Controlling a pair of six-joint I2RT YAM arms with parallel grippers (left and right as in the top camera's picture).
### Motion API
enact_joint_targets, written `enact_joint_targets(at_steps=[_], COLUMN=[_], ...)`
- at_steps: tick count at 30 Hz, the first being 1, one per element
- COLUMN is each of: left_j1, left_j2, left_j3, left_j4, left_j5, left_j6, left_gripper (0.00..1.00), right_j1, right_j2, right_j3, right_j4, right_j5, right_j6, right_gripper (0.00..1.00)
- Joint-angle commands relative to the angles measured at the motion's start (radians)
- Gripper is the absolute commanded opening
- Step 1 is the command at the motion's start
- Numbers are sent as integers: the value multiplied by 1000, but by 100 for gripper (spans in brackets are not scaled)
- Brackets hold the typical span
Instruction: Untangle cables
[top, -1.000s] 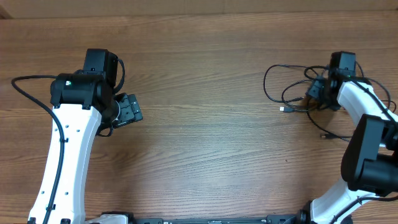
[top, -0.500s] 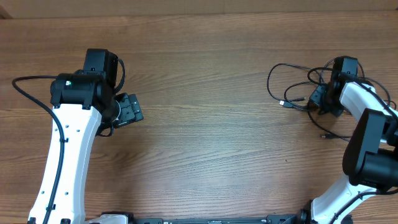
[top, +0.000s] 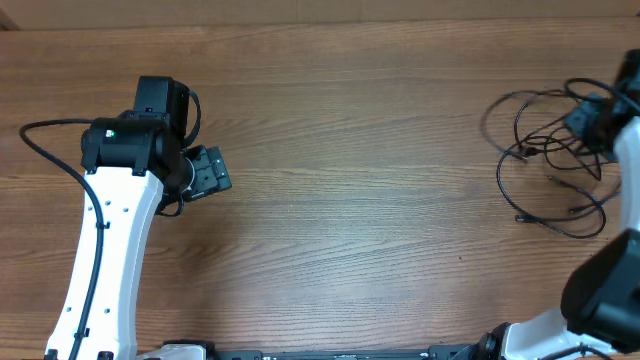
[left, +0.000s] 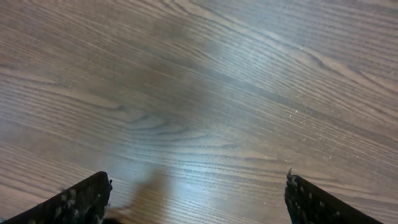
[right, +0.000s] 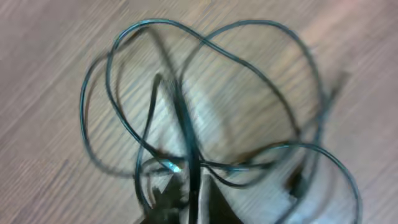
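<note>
The cables (top: 530, 148) are thin black cords in tangled loose loops at the far right of the table, with a small plug end (top: 519, 218) lying toward the front. My right gripper (top: 588, 122) sits at the right edge of the overhead view, shut on strands of the tangle. In the right wrist view the cables (right: 186, 124) fan out in blurred loops from the right gripper (right: 189, 202), which pinches one strand. My left gripper (top: 207, 172) is open and empty, far to the left. In its wrist view the left gripper (left: 196, 199) shows only bare wood between its fingers.
The wooden table (top: 350, 180) spans the whole view. The left arm's thick black cable (top: 40, 140) loops at the far left. The right arm's white link (top: 625, 170) runs along the right edge.
My right gripper has moved to the right and dragged the cables with it; the loops have drawn closer together and lie nearer the right edge. The left arm has not moved.
</note>
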Motion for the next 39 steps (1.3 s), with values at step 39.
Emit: enact_joint_targets(at_steps=[39], left_j1=[2], left_j2=[-275], left_j3=[-180], left_j4=[-83], left_j5=[52], left_j6=[146], left_gripper=[100], right_j1=[323], right_j2=[-735], right_j3=[-106], right_j4=[-386], right_j5=[-240], right_j6=[-247], right_gripper=[100])
